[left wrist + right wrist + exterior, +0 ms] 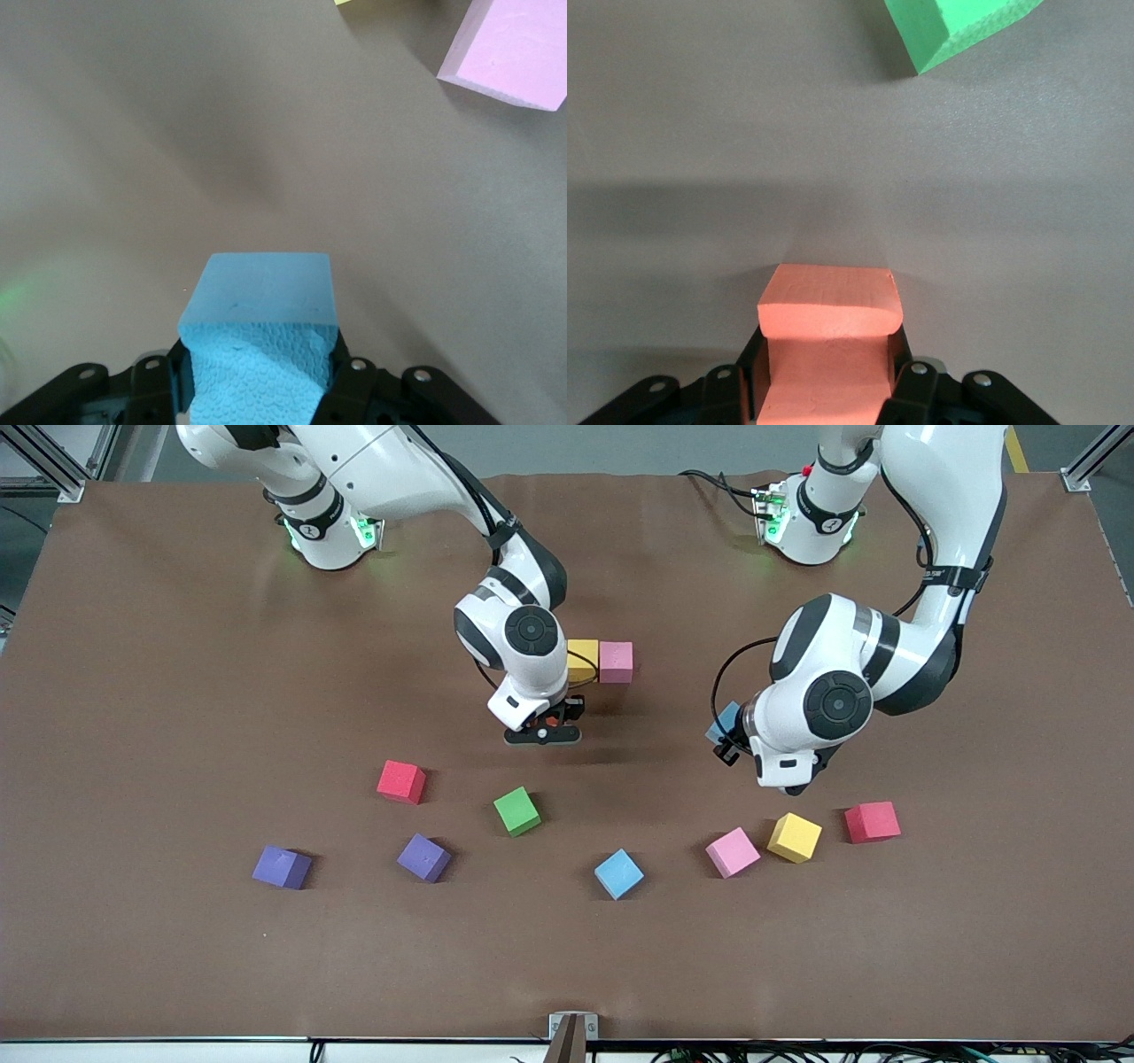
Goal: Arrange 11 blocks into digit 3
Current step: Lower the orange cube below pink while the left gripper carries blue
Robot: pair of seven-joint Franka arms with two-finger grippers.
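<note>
Both claws hold cubes, as the front view shows: the right claw (542, 729), over the bare middle of the desk (159, 691), grips an orange block (551, 715), and the left claw (728, 746), toward the left arm's end, carries a blue block (723, 722). A yellow block (582, 661) and a pink block (616, 662) touch side by side near the desk's centre, partly hidden by the right arm. Nearer the front edge lie a red block (401, 781), a green block (517, 811), a second blue block (618, 873), a second pink block (733, 852), a second yellow block (794, 837) and a pinkish-red block (872, 821), all loose and apart. Two purple cubes (282, 867) (423, 857) sit toward the right arm's end. No container shows anywhere.

Left wrist view: the fingers (353, 379) pinch the blue block (259, 341) on both sides above the desk, with a pink block (514, 49) near the frame's corner.

Right wrist view: the fingers (912, 382) clamp the orange block (827, 341), with the green block (957, 27) lying farther off.
</note>
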